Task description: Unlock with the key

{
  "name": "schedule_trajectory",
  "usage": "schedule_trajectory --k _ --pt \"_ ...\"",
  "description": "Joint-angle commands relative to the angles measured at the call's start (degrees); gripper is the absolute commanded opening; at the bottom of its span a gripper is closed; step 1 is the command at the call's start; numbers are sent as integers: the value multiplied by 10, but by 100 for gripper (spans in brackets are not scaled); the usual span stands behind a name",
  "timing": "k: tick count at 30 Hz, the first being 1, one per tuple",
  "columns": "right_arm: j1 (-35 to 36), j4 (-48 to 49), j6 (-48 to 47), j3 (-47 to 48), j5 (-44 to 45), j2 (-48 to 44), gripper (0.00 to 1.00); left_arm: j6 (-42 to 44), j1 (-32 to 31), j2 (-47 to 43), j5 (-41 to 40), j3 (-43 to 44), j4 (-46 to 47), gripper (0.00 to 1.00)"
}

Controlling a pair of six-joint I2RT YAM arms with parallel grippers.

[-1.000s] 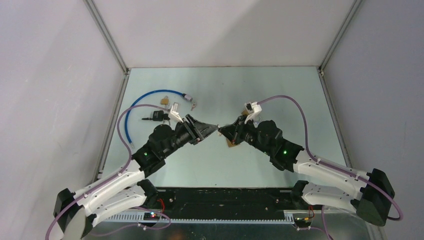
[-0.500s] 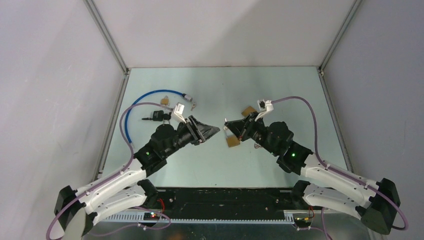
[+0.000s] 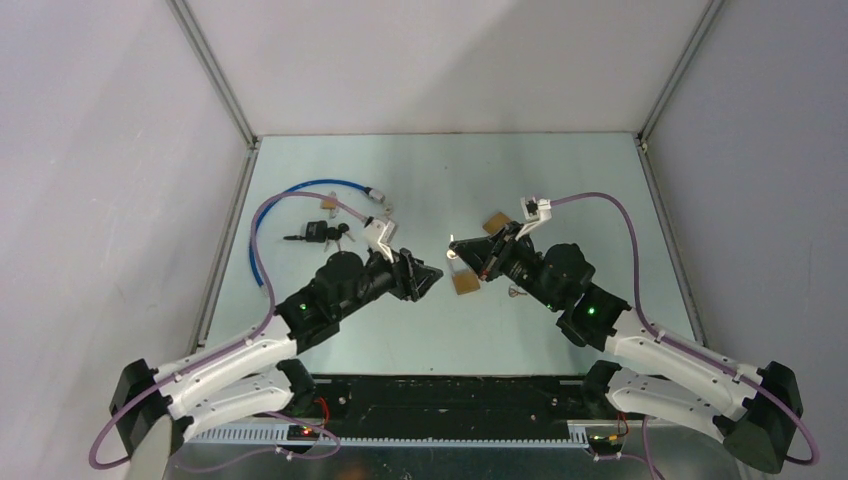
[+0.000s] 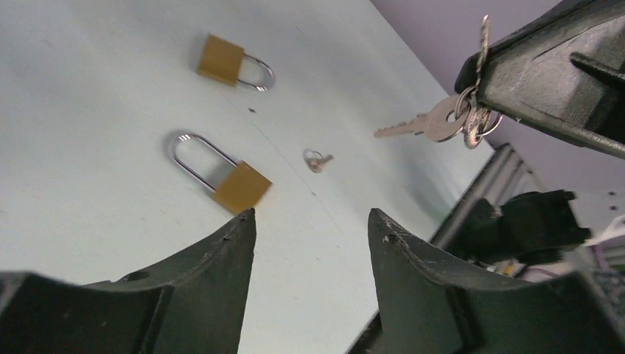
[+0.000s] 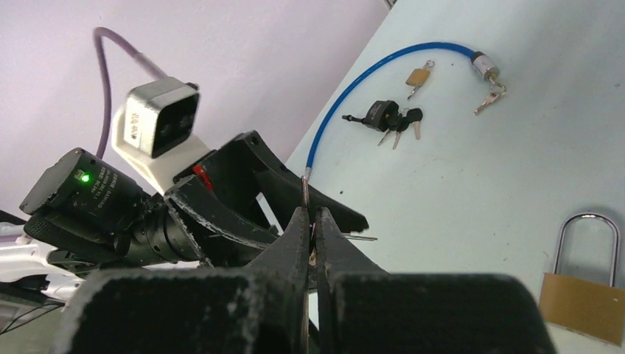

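Observation:
My right gripper (image 3: 464, 252) is shut on a bunch of silver keys (image 4: 441, 122) and holds it in the air; one key sticks out sideways, and another shows edge-on between the jaws in the right wrist view (image 5: 306, 190). A brass padlock (image 3: 465, 284) with a closed silver shackle lies flat on the table just under and beside the keys; it also shows in the left wrist view (image 4: 241, 187) and the right wrist view (image 5: 582, 304). My left gripper (image 3: 428, 277) is open and empty, just left of the padlock, its fingertips (image 4: 246, 216) pointing at it.
A second brass padlock (image 3: 495, 222) lies further back. A small loose key (image 4: 317, 160) lies right of the near padlock. At the back left are a blue cable lock (image 3: 300, 190), a black key bunch (image 3: 318, 233) and a small brass padlock (image 5: 418, 76).
The two grippers were touching tip to tip a second ago. My right gripper has drawn back right with the keys. My left gripper has turned and moved a little down.

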Motion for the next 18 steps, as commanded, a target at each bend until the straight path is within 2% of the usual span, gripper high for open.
schedule_trajectory --k 1,5,12,18 --pt "-2 18 19 16 -15 -10 0 169 -13 -26 -48 23 36 63" --pt "-2 17 33 21 -26 -2 0 263 -27 -35 -42 2 86 65" --pt "-1 17 52 33 -53 3 0 354 -59 -54 -24 -21 150 64" --pt "-2 14 58 38 -62 0 0 403 -77 -47 -7 -21 155 51"
